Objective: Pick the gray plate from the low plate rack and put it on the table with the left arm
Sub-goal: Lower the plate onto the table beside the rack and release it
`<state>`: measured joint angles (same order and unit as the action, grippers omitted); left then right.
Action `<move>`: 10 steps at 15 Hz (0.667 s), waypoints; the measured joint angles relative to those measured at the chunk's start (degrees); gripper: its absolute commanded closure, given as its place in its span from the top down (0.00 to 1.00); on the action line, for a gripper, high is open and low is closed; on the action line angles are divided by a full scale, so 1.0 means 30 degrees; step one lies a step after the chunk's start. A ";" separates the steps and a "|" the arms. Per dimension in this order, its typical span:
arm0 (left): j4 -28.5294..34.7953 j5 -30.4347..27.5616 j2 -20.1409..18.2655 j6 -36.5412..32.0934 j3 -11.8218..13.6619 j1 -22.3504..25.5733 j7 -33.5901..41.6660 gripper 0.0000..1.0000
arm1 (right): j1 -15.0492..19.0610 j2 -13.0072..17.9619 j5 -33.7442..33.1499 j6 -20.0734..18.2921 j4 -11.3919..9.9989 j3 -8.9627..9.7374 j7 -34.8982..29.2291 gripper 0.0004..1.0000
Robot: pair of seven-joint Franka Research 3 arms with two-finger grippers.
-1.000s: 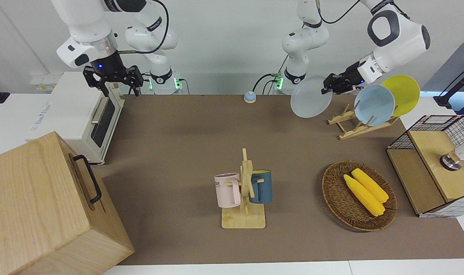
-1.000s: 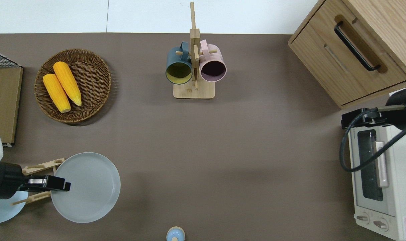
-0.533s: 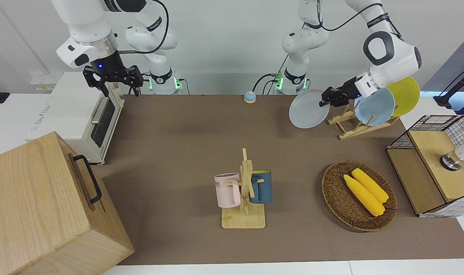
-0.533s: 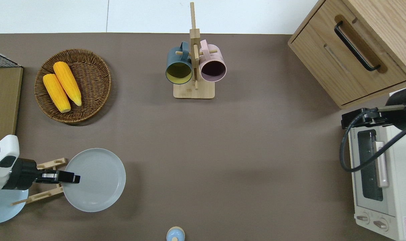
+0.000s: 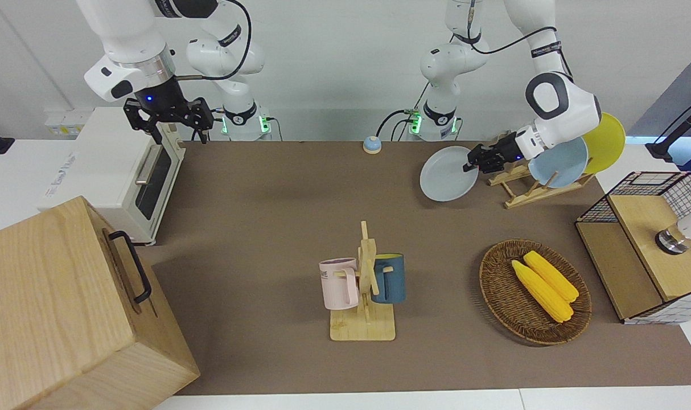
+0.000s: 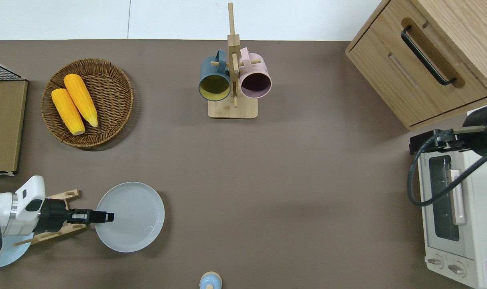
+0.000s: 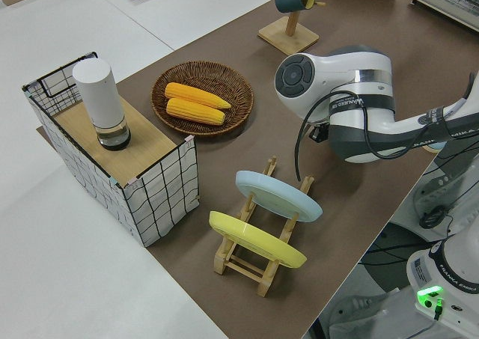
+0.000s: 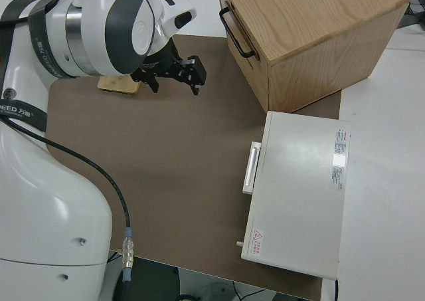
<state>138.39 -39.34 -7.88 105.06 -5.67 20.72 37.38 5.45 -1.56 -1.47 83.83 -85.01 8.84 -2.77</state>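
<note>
Gray plate [image 6: 135,216] | clamped by left gripper [image 6: 107,217] | no legible labels

Plain white wall [image 5: 334,51], white floor [image 7: 67,279]

Both arms were glossy white, built of rounded segments with black-capped round joints. The left arm [image 5: 562,105] carried a dark band with white lettering and a thin black cable looping along it. Its gripper [image 5: 472,164] was black. The right arm [image 5: 130,45] had a silver metal ring above its black gripper [image 5: 169,122], where a small blue light glowed. Green lights shone at both bases.
</note>
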 measured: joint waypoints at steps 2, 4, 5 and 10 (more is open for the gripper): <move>0.0697 -0.0637 0.0365 0.0660 -0.0028 -0.0017 0.1010 0.00 | 0.0000 0.0000 0.0000 0.0000 0.0000 0.0000 0.0000 0.98; 0.1069 -0.0942 0.0713 0.1109 -0.0067 -0.0038 0.1726 0.00 | 0.0000 0.0000 0.0000 0.0000 0.0000 0.0000 0.0000 0.98; 0.1074 -0.0998 0.0808 0.1117 -0.0066 -0.0038 0.1859 0.16 | 0.0000 0.0000 0.0000 0.0000 0.0000 0.0000 0.0000 0.98; 0.1100 -0.1023 0.0864 0.1389 -0.0333 -0.0080 0.2031 1.00 | 0.0000 0.0000 0.0000 0.0000 0.0000 0.0000 0.0000 0.98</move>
<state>141.69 -42.41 -5.29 109.23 -6.67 20.48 43.47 5.45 -1.56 -1.47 83.83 -85.01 8.84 -2.77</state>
